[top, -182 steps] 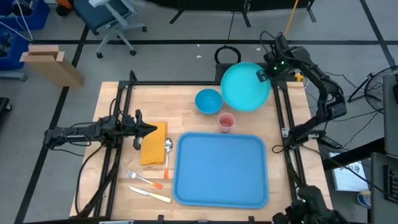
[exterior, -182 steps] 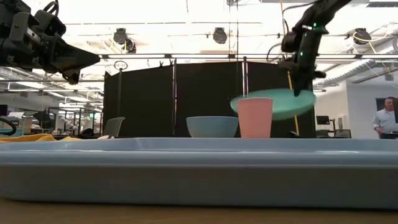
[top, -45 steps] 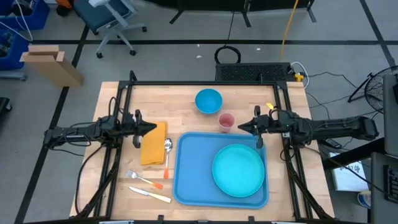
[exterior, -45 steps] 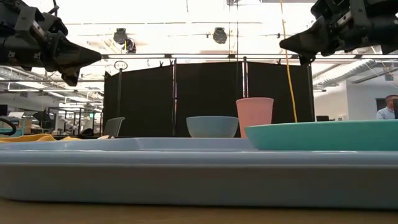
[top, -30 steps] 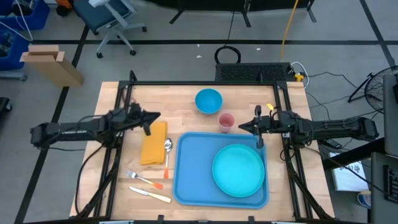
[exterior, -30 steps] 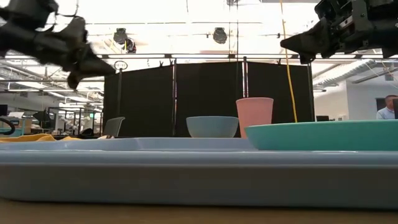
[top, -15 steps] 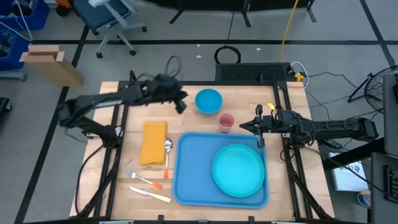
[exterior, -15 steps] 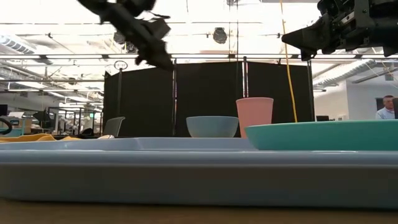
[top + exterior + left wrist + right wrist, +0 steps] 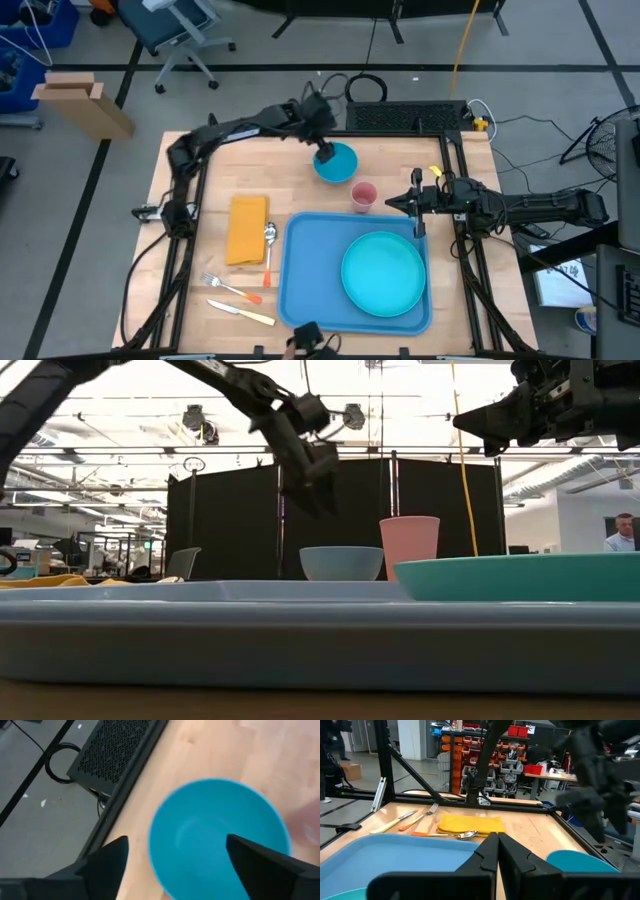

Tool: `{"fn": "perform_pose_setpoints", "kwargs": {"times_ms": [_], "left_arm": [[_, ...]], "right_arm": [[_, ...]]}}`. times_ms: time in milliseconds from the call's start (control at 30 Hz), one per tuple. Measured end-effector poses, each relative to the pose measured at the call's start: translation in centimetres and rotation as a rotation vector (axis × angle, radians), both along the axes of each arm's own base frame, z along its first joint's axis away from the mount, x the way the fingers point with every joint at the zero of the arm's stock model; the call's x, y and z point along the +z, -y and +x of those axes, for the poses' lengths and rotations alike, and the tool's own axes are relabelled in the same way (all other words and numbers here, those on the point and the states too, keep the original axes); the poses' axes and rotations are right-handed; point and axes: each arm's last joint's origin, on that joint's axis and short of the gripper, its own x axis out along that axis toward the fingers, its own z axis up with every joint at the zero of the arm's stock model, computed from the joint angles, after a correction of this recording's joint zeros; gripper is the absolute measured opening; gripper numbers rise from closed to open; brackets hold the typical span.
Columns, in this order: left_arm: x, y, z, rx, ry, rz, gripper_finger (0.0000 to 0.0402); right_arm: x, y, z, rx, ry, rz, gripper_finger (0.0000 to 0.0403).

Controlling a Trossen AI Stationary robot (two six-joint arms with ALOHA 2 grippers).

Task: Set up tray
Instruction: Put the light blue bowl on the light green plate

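Note:
The blue tray (image 9: pixel 310 270) lies on the table's near right part, and a round teal plate (image 9: pixel 383 272) rests flat on it. A blue bowl (image 9: pixel 338 165) stands on the wood near the far edge, with a pink cup (image 9: pixel 364 195) between bowl and tray. My left gripper (image 9: pixel 324 153) hovers open just above the bowl's left rim (image 9: pixel 155 840), tipped downward. One of its fingers (image 9: pixel 107 862) stands outside the bowl and the other over its hollow, and neither touches it. My right gripper (image 9: pixel 390 207) waits shut above the tray's far right corner.
A yellow napkin (image 9: pixel 248 228), a spoon (image 9: pixel 270 238), a fork (image 9: pixel 230 289) and a knife (image 9: pixel 240 313) lie left of the tray. A dark mesh box (image 9: pixel 405 115) sits beyond the far edge. A person (image 9: pixel 622 550) stands far off in the room.
My left gripper has swung from above the napkin toward the far edge and to the right, sinking a little, until it hangs over the blue bowl. It has tipped downward and opened wide. My right gripper has laid the teal plate on the tray, and all other tableware has stayed put.

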Motion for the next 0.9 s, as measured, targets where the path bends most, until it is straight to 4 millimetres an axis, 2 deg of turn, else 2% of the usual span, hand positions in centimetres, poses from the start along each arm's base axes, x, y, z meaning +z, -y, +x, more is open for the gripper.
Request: {"fn": "perform_pose_setpoints", "kwargs": {"times_ms": [167,300,533,733,900], "left_arm": [[-1.7,-1.4,2.2,0.010,-0.053,-0.020,0.0366],[-3.1,-1.9,3.0,0.023,-0.153,-0.035,0.0367],[-4.1,-2.8,2.4,0.061,-0.270,-0.011,0.0367],[-4.8,-3.9,1.5,0.095,-0.267,-0.055,0.0367],[-5.8,-4.0,1.6,0.092,-0.252,-0.056,0.0367]], "right_arm": [[0.0,0.0,0.0,-0.017,0.000,-0.016,0.0001],[-0.1,0.2,0.0,-0.053,-0.014,-0.011,0.0001],[-0.2,0.2,0.0,-0.054,-0.017,-0.008,0.0001],[-0.1,0.1,0.0,-0.053,-0.015,-0.002,0.0001],[-0.1,0.1,0.0,-0.052,-0.013,-0.007,0.0001]]}}
